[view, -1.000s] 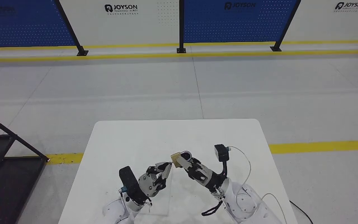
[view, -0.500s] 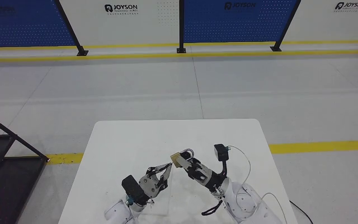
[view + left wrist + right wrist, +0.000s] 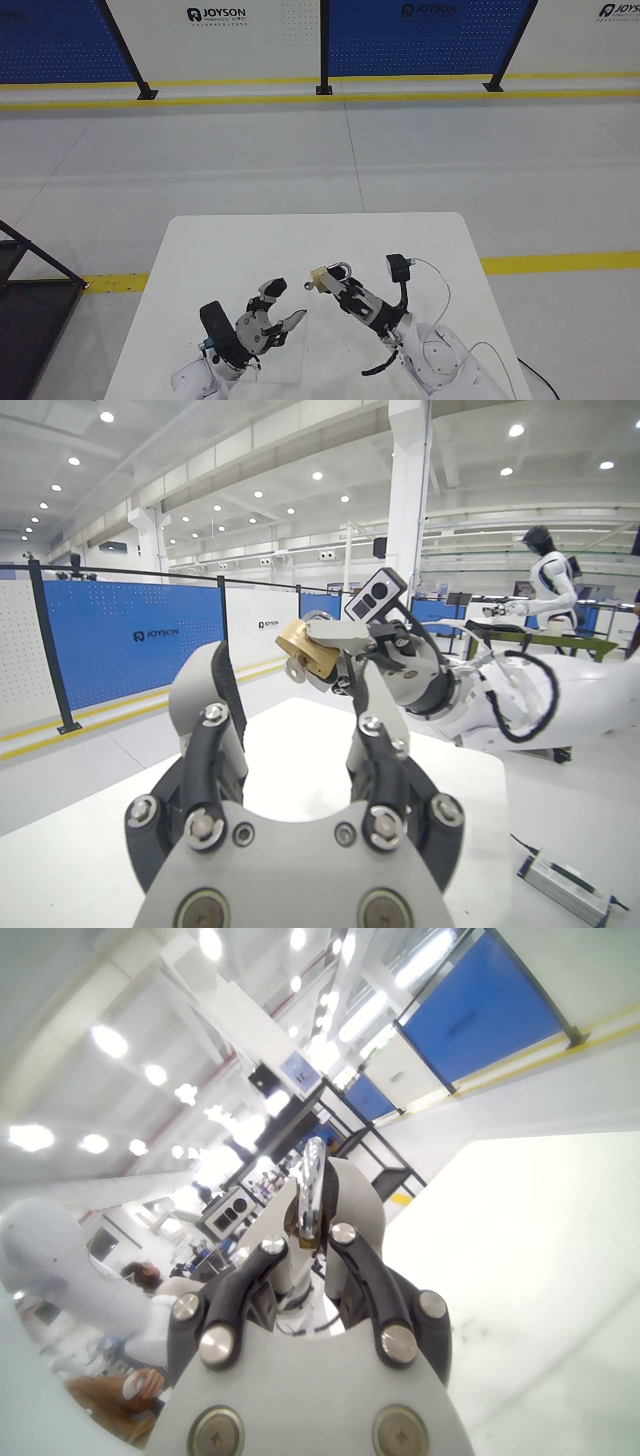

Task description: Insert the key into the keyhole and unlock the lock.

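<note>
Lock (image 3: 306, 648) clamped in right gripper (image 3: 330, 284), key (image 3: 294, 670) jutting from it toward left gripper (image 3: 287, 302), spread wide, empty, just apart.

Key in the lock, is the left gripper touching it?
Apart. Left wrist view shows the key, stuck in the lock, beyond the open left gripper, untouched.

In the middle of the frame I see my right end effector (image 3: 317, 1183) clamped on the brass body of the padlock, with its white fingers (image 3: 362, 1213) pressed against either side. A sliver of the brass lock body (image 3: 304, 1242) peeks out between them. The white flat surface (image 3: 525, 1238) lies beyond, in the background.
</note>
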{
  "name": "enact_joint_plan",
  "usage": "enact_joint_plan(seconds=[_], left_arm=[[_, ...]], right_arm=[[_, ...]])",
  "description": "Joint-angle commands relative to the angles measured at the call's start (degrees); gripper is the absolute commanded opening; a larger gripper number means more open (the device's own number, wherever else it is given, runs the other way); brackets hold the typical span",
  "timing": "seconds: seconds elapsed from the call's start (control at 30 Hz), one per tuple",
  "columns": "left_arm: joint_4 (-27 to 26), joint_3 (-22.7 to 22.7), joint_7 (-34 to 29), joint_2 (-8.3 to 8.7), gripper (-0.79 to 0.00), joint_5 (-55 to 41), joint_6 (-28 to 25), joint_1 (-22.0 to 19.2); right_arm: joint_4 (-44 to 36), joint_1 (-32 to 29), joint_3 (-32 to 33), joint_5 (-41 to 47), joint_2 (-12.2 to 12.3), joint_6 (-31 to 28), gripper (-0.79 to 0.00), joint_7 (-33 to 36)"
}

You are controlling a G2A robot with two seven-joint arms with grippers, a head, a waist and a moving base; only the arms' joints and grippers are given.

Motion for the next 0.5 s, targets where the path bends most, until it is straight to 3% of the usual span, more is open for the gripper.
enact_joint_plan(seconds=[0.0,0.1,0.23,0.4,0.47], left_arm=[[-1.85,-5.08,-2.19,0.84,0.000,-2.20,-3.57,2.90],[-3.70,-11.75,-5.01,1.83,0.000,-6.32,-8.06,6.90],[-4.85,-18.96,-8.25,2.51,0.000,-9.36,-7.94,10.70],[-3.90,-21.21,-8.64,2.60,0.000,-10.47,-7.07,12.40],[-3.20,-21.60,-8.87,2.56,0.000,-7.97,-4.14,12.05]], right_arm=[[1.14,1.57,-0.78,-0.84,-0.03,4.10,-0.785,3.70],[3.41,4.82,-3.70,-1.74,-0.41,10.15,-0.785,10.32],[8.23,11.05,-10.06,-3.30,-1.64,17.76,-0.785,20.82],[14.47,17.57,-18.35,-3.54,-4.36,22.17,-0.785,25.30],[17.33,19.86,-21.05,-3.73,-5.46,23.18,-0.785,26.42]])
